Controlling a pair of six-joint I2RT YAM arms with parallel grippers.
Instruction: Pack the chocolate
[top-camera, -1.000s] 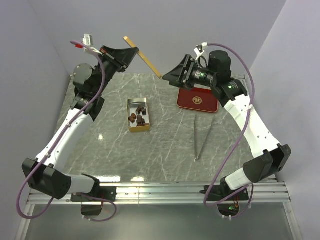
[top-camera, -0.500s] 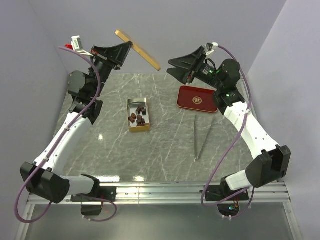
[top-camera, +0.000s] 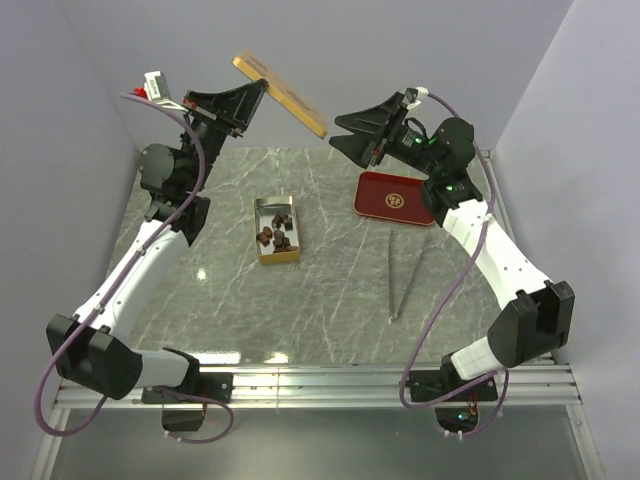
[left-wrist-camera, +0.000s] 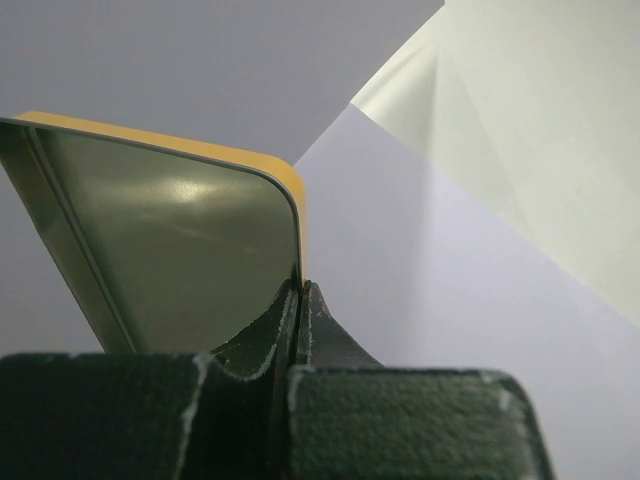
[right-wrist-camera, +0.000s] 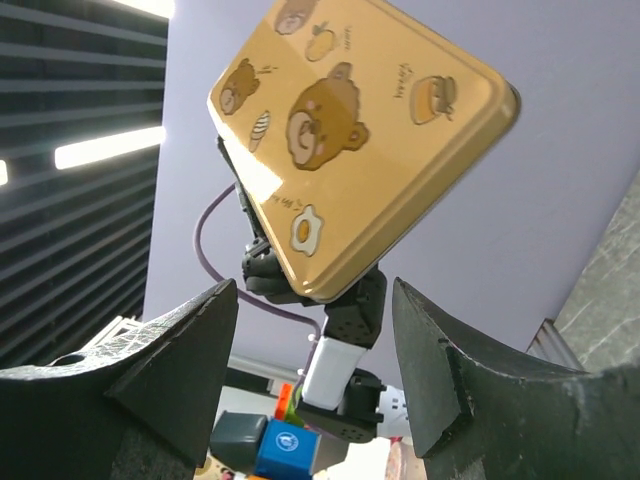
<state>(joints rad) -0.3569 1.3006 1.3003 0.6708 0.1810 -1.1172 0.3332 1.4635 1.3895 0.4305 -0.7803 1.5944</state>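
Observation:
Several small dark-brown chocolate lumps (top-camera: 275, 236) lie in the open gold tin (top-camera: 262, 208) on the marble table. My left gripper (top-camera: 262, 92) is raised high at the back and shut on one edge of the yellow lid (top-camera: 285, 98), which it holds tilted in the air. The left wrist view shows the pinch (left-wrist-camera: 298, 292) on the lid's metallic inner face (left-wrist-camera: 170, 240). My right gripper (top-camera: 338, 133) is open and empty, raised, pointing at the lid's lower right end. In the right wrist view its gripper (right-wrist-camera: 312, 290) frames the lid's bear-printed face (right-wrist-camera: 360, 140).
A red rectangular tray (top-camera: 395, 198) lies on the table at the back right, under the right arm. A pair of metal tweezers (top-camera: 405, 275) lies right of centre. Grey walls close in at the back and on both sides.
My left gripper lifted the lid higher and turned its face more towards the right arm. My right gripper rose higher and turned to point at the lid.

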